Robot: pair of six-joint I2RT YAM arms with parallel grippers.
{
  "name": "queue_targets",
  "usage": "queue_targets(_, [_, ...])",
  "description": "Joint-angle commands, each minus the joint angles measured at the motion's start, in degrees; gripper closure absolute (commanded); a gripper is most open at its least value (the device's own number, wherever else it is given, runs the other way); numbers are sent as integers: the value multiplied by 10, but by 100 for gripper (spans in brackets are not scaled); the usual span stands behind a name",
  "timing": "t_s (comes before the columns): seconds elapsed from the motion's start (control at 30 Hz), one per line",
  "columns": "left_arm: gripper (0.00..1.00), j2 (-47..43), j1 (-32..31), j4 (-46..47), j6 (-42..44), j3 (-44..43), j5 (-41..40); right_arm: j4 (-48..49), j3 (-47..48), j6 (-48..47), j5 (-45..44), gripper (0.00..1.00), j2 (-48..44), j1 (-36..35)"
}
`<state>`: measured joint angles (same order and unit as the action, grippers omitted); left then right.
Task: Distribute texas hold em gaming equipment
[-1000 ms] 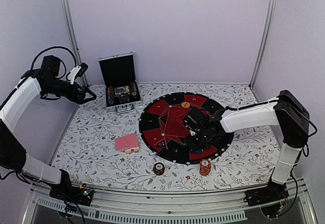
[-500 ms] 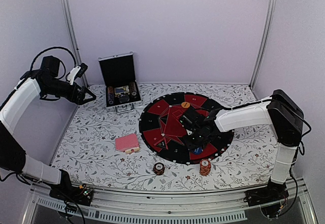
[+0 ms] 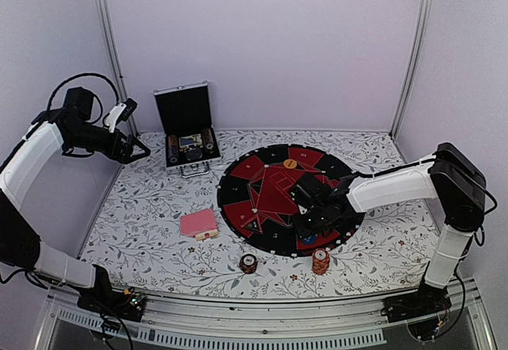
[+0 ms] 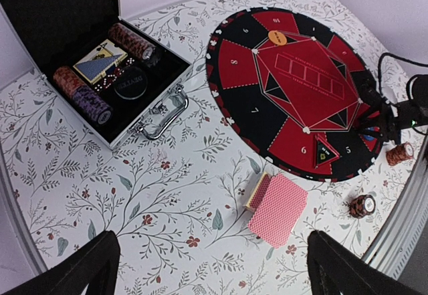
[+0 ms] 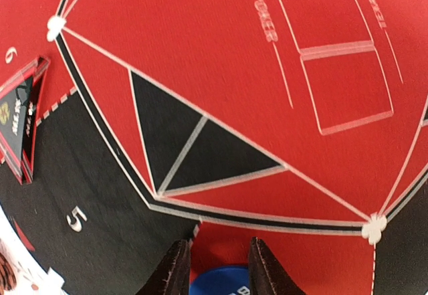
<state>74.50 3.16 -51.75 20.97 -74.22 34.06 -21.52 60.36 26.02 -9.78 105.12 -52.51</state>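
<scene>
Nearest the arms, the dark red chip stack (image 3: 248, 263) and the orange chip stack (image 3: 320, 261) are sitting on the tabletop (image 3: 143, 235), just off the near rim of the round mat (image 3: 235, 197). The deck of pink-backed cards (image 3: 198, 223) is lying to their left. The right claw (image 5: 219, 243) is working low over the mat beside seat five, its fingers (image 5: 172, 271) standing narrow but still open over a blue disc (image 5: 222, 283). Doing this well likely means carrying the disc level and steering wide of the orange stack close by. Farther back, the open chip case (image 3: 188, 132) is standing well apart. The left claw (image 3: 133, 148), spread wide and empty, is hovering high at the left, blocking nothing.
</scene>
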Motion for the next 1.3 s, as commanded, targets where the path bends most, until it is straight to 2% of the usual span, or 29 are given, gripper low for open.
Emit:
queue_targets(0.0, [0, -7, 4, -5, -1, -13, 7, -46, -36, 20, 24, 68, -21, -1])
queue_targets(0.23, [0, -6, 4, -5, -2, -15, 10, -65, -29, 20, 20, 68, -52, -2])
queue_targets(0.3, [0, -6, 4, -5, -3, -15, 11, -84, -3, 17, 10, 60, -58, -1])
queue_targets(0.47, [0, -6, 4, -5, -4, -17, 9, -144, 61, 16, 0, 30, -83, -1])
queue_targets(0.53, [0, -8, 4, -6, -2, -16, 10, -167, 70, 22, 3, 23, -104, -2])
queue_targets(0.8, [0, -10, 4, -6, -2, -13, 14, -273, 63, 44, 29, 9, -178, -24])
queue_targets(0.97, [0, -10, 4, -5, -3, -13, 17, -319, 63, 66, 26, 6, -186, -58])
queue_targets(1.27, [0, -14, 4, -5, -4, -12, 20, -310, 44, 83, 40, 6, -163, -83])
